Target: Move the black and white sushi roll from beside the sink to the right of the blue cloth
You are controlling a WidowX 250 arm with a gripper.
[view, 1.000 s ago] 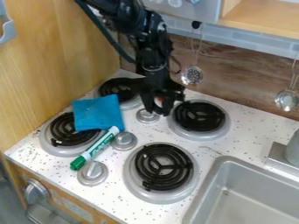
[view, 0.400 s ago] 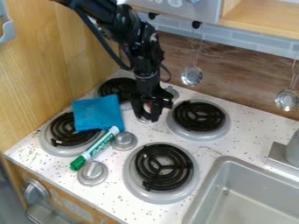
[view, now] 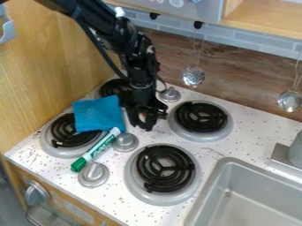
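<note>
Judged step: positioning, before any grasp | gripper (view: 141, 125) was open, nothing visibly held, right of front-left burner (view: 61, 135) | blue cloth (view: 97, 115) lay partly over that burner | next move called for careful alignment before closing

Four burners are being borne by the counter (view: 239, 143), with the sink (view: 259, 181) being placed to their front right. The left burner (view: 70, 137) is being partly covered by the cloth (view: 96, 114). The marker (view: 98, 150) is being laid between that burner and the middle knob (view: 126, 142). The gripper (view: 142, 127) is being positioned between the cloth and the rear right burner (view: 201, 117); contact with the counter is not being clearly shown. Behind, a strainer (view: 193, 76) is being hung before the wall (view: 245, 81).
</note>
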